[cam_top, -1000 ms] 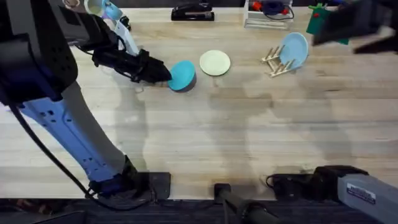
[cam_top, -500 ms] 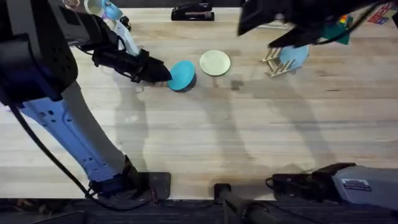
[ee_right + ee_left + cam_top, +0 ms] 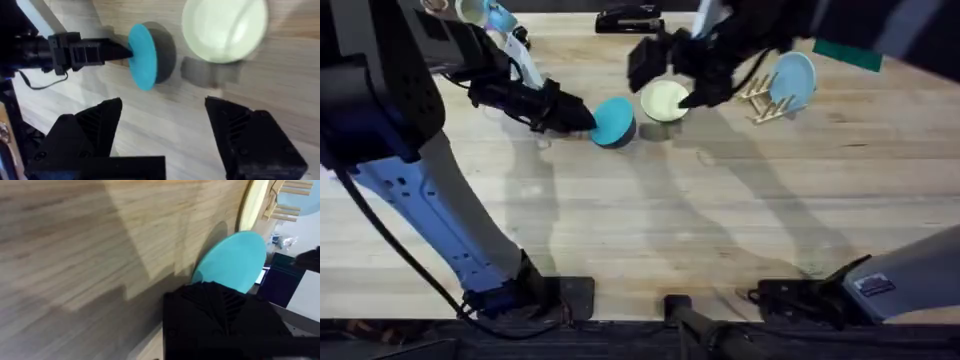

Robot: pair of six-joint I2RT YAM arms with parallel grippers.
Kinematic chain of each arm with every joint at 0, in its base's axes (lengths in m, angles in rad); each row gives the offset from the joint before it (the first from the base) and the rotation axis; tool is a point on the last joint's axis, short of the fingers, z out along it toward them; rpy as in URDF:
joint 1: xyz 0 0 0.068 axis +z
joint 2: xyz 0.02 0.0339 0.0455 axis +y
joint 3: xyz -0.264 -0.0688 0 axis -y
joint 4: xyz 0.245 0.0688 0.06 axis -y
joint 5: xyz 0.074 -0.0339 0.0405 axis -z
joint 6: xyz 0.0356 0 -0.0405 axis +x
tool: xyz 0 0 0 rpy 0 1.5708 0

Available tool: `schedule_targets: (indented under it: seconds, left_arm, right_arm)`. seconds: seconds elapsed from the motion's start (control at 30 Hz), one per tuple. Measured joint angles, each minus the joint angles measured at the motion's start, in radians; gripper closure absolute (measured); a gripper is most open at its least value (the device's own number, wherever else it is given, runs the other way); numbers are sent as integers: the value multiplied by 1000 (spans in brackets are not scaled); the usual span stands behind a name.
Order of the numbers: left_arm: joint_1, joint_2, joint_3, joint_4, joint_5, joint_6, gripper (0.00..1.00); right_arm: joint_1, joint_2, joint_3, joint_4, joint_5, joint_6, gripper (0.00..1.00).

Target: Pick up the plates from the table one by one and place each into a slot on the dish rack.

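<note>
The teal-blue plate point(image 3: 614, 120) stands tilted on its edge on the table point(image 3: 650, 220), left of centre at the back. My left gripper point(image 3: 576, 115) is shut on its left rim. In the left wrist view the teal plate point(image 3: 233, 260) rises just beyond the black fingers point(image 3: 220, 315). The cream plate point(image 3: 666, 102) lies flat just to its right. My right gripper point(image 3: 670, 78) hovers open above the cream plate. The right wrist view looks down past the open right gripper point(image 3: 170, 135) at the teal plate point(image 3: 143, 56), the cream plate point(image 3: 225, 30) and the left gripper point(image 3: 120, 51). The wooden dish rack point(image 3: 762, 100) stands at the back right.
A paler light-blue plate point(image 3: 793, 80) stands upright in the rack. A black stapler point(image 3: 628, 20) and a white wire tray point(image 3: 750, 22) sit along the far edge. The near half of the table is bare wood.
My right arm has swung from the far right across to the left and now hangs over the cream plate. The left gripper and teal plate have stayed put.
</note>
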Motion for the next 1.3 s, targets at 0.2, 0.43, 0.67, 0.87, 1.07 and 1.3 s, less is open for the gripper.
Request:
schedule_targets:
  seconds: [0.2, 0.43, 0.67, 0.87, 1.07, 1.3]
  left_arm:
    - [0, 0, 0, 1, 0, -3, 960]
    - [0, 0, 0, 1, 0, -3, 960]
    - [0, 0, 0, 1, 0, -3, 960]
    - [0, 0, 0, 2, 0, -3, 960]
    - [0, 0, 0, 2, 0, -3, 960]
    - [0, 0, 0, 2, 0, -3, 960]
  right_arm:
    - [58, 93, 0, 92, 0, 73, 7]
    - [99, 197, 0, 221, 0, 134, 7]
    - [114, 254, 0, 267, -1, 218, 7]
    - [115, 270, 0, 301, -1, 260, 9]
    - [115, 270, 0, 315, -1, 271, 203]
    - [115, 270, 0, 313, 2, 280, 769]
